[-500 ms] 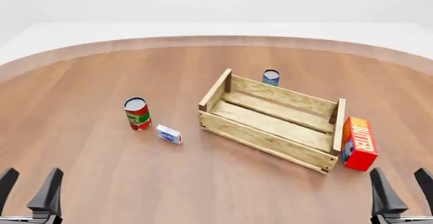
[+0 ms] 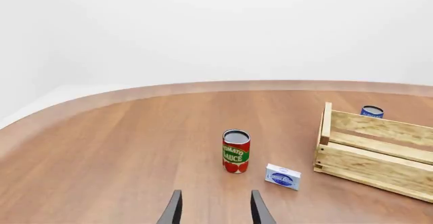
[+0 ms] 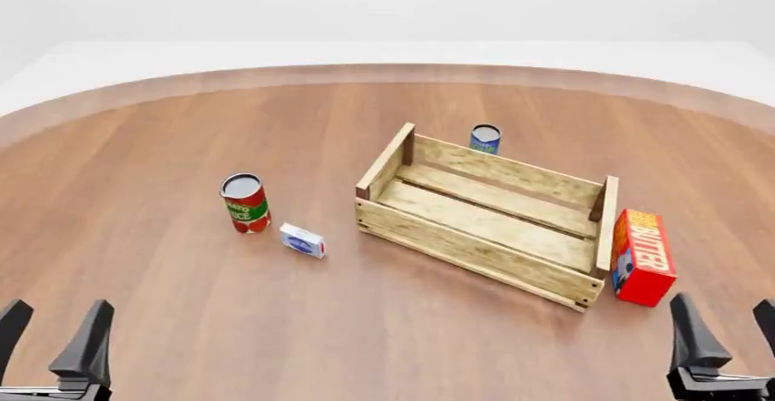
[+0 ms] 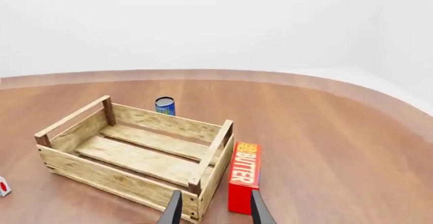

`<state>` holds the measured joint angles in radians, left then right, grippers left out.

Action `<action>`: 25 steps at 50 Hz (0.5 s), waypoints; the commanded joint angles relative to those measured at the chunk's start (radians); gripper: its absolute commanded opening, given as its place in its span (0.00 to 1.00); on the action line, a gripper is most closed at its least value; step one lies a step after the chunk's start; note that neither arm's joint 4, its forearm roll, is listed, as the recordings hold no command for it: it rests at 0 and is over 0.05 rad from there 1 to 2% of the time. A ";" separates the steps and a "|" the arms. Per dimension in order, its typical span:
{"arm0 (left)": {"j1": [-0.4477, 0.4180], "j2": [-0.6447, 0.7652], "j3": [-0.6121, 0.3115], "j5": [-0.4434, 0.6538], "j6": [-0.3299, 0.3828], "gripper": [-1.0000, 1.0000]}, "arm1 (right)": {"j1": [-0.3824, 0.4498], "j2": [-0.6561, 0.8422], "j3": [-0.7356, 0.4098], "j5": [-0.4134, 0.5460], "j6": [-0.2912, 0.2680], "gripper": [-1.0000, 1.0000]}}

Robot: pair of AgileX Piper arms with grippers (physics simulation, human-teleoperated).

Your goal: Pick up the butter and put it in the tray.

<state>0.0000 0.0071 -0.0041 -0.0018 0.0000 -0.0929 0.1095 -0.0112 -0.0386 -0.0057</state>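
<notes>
The butter [image 3: 642,256] is a red carton with an orange lettered face, standing on the table just outside the right end of the tray [image 3: 485,238]. The right wrist view shows the butter [image 4: 244,176] close to the tray's [image 4: 115,176] corner post. The tray is a light wooden slatted crate with nothing in it. My right gripper [image 3: 724,339] is open at the bottom right, nearer than the butter and apart from it. My left gripper [image 3: 51,337] is open at the bottom left, far from both. Both hold nothing.
A red and green tomato sauce can [image 3: 246,203] stands left of the tray, with a small white-and-blue box [image 3: 303,240] beside it. A blue can [image 3: 485,138] stands behind the tray. The round wooden table's far edge [image 3: 387,73] curves across the back.
My right gripper has shifted slightly right and higher in the front view. The left gripper and all objects are where they were.
</notes>
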 commanded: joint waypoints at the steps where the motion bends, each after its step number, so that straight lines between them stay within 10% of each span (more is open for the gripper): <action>1: 0.000 0.000 0.000 0.000 0.000 1.00 | -0.091 0.125 0.001 -0.069 -0.036 1.00; 25: 0.000 0.000 0.000 0.000 0.000 1.00 | -0.182 0.306 0.006 -0.176 -0.086 1.00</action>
<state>0.0000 0.0075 -0.0043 -0.0019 0.0000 -0.2387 0.3372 -0.0077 -0.1633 -0.0803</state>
